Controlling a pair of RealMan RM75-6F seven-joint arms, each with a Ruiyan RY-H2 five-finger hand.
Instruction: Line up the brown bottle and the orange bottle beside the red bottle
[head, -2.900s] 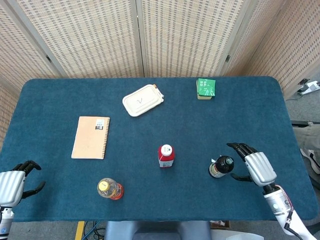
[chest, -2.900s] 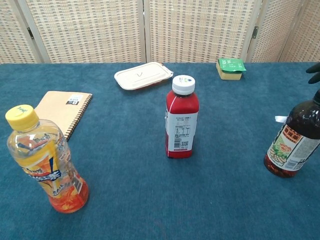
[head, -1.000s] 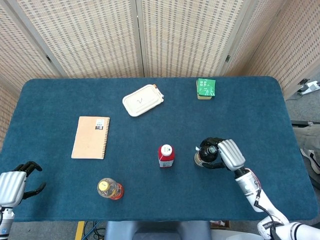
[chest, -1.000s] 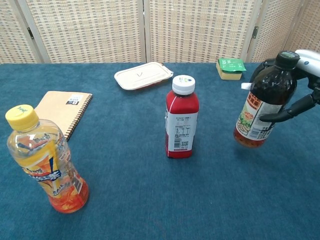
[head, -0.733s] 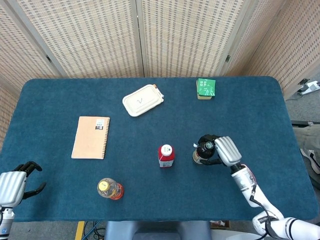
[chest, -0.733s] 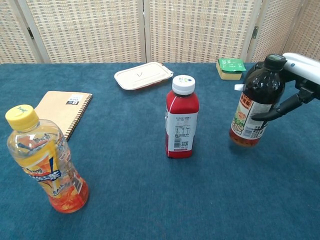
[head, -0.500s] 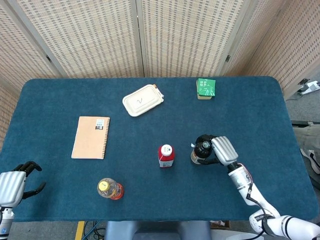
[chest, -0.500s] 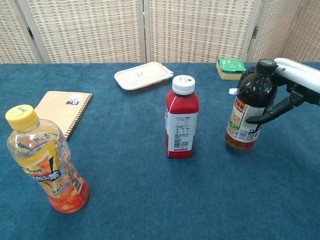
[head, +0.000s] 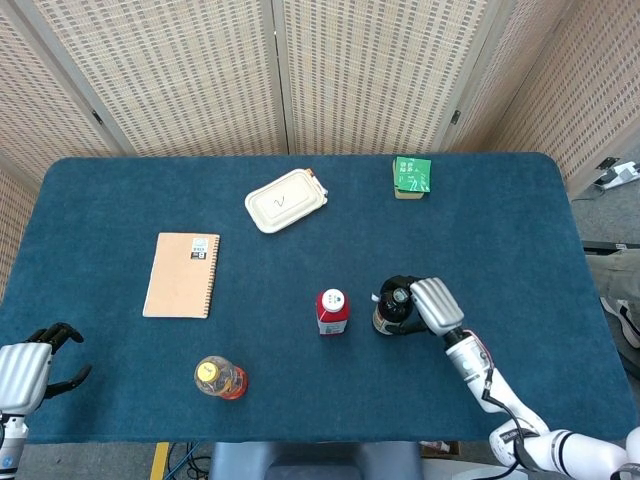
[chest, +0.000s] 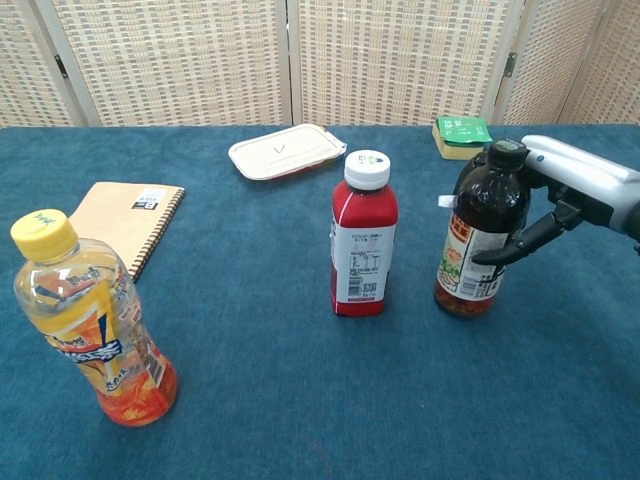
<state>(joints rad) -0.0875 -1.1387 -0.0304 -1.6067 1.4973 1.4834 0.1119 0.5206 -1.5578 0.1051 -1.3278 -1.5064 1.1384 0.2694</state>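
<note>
Three bottles on blue counter (head: 120, 200). Red bottle (chest: 364, 234) upright near centre, white cap. Brown bottle (chest: 476, 230) upright just right of red bottle, small gap between, roughly same row in head view. Right hand (chest: 566, 196) wrapped round brown bottle at neck and shoulder, thumb across the label side, fingers hidden behind bottle. Bottle base at or very near counter; contact not resolvable from either view. Same grasp in head view: right hand (head: 427, 305) against brown bottle (head: 392, 309), red bottle (head: 332, 311) to its left.

Orange bottle (chest: 92, 321) upright at front left, yellow cap, well apart from other two. In head view orange bottle (head: 219, 377) nearer front edge than red bottle, off the row.

Left hand (head: 28, 368) at front-left corner of head view, above counter, fingers spread and slightly curled, holding nothing. Not visible in chest view.

Elsewhere: spiral notebook (head: 182, 274) flat at left, tan cover, small label at top right corner. White lidded container (head: 286, 200) flat toward back centre, tilted. Green packet (head: 411, 176) at back right, resting on a pale block. Woven screen panels (head: 380, 70) behind counter. All three well apart from bottles.
</note>
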